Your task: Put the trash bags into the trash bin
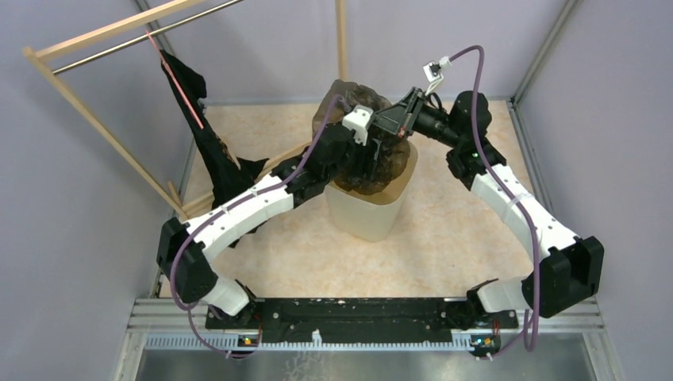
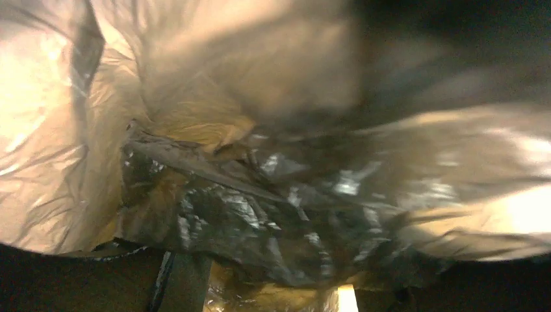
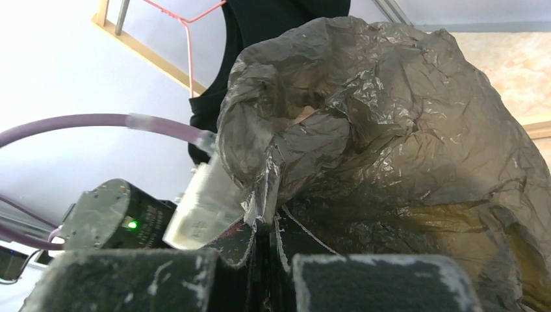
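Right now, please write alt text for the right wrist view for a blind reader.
The right arm's fingers are shut on a fold of a translucent grey-brown trash bag that fills most of the picture. Beside it are the left arm and a purple cable.

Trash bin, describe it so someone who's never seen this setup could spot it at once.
Look to the middle of the speckled beige table. The trash bin stands there, cream plastic tapering toward its base. Unlike the black item hanging on the left, it has a smoky trash bag bulging from its top.
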